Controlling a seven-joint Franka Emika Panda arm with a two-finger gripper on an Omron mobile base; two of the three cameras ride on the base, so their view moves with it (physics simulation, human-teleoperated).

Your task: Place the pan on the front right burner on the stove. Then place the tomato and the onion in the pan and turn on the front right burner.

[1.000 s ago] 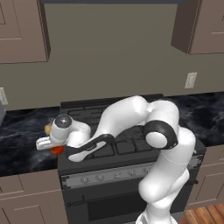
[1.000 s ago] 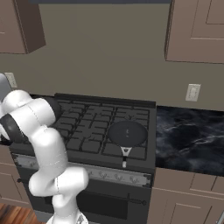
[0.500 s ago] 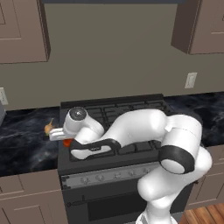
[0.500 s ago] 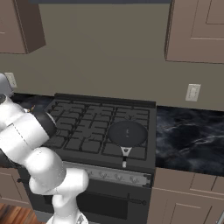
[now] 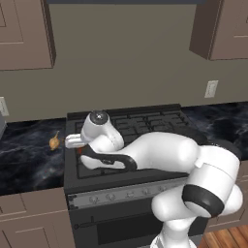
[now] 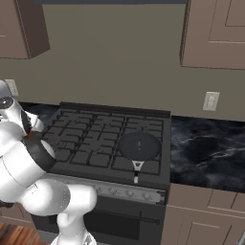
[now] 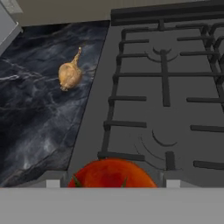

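Tomato [image 7: 113, 173] is seen right at the bottom of the hand view, sitting between the two finger tips, so the pincer [image 7: 112, 183] looks to be clamped around it, held up over the left front part of the stove [image 6: 95, 143]. In the left base view the arm is stretched low across the stove top towards its left edge, with the hand just inside the stove's left side.

Onion [image 7: 70, 74] is left lying on the dark marble counter [image 7: 35, 113] to the left of the stove, near the stove's edge but not touching it, pointed tip aimed toward the back wall. It is also spotted in the left base view [image 5: 54, 142], well apart from the hand.

Pan [image 6: 139, 146] is set on the front right burner [image 6: 143, 155], handle pointing out toward the front edge over the knob strip. Nothing is seen inside it, and the grates between it and the arm are bare, so open room is left across the whole middle of the stove top. Counter on the right side of the stove is bare marble as well, with an outlet [image 6: 210, 101] on the wall above it.
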